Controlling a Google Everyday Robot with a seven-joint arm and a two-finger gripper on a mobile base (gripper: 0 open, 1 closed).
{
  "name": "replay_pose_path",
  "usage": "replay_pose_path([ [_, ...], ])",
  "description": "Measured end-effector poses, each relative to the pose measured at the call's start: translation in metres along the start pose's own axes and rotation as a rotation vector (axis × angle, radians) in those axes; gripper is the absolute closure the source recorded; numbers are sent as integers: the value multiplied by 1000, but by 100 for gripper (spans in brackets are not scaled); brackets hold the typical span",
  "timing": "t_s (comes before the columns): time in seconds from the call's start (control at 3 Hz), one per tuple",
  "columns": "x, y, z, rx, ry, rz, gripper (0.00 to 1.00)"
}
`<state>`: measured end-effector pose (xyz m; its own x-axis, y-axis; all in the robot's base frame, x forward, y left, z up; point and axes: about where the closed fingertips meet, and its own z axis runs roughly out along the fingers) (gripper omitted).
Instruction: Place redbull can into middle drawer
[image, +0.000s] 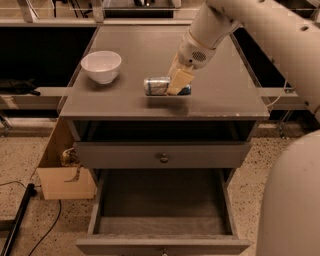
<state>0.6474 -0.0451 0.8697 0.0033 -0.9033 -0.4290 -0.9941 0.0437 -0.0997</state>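
Observation:
The redbull can (156, 86) is held on its side just above the grey cabinet top (220, 95), near the front middle. My gripper (178, 88) holds it from the upper right. A tan finger (180, 79) crosses the front of the can's middle and the other finger is hidden behind it. The gripper looks shut on the can, which is lifted a little off the top. The middle drawer (162, 200) is pulled out wide open at the bottom of the view, directly below, showing a bare grey floor and side walls.
A white bowl (101, 65) stands on the cabinet top to the left of the can. A shut drawer with a round knob (163, 158) sits above the open one. A cardboard box (60, 175) and a black cable (20, 220) lie on the floor at left.

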Motion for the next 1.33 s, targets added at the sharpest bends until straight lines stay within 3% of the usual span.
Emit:
replay_pose_path([
  [0.33, 1, 10, -36, 17, 0, -7, 100],
  [0.67, 10, 40, -73, 33, -38, 23, 100],
  [1.0, 23, 85, -105, 61, -111, 84, 100],
  [1.33, 58, 166, -129, 78, -190, 216, 100],
])
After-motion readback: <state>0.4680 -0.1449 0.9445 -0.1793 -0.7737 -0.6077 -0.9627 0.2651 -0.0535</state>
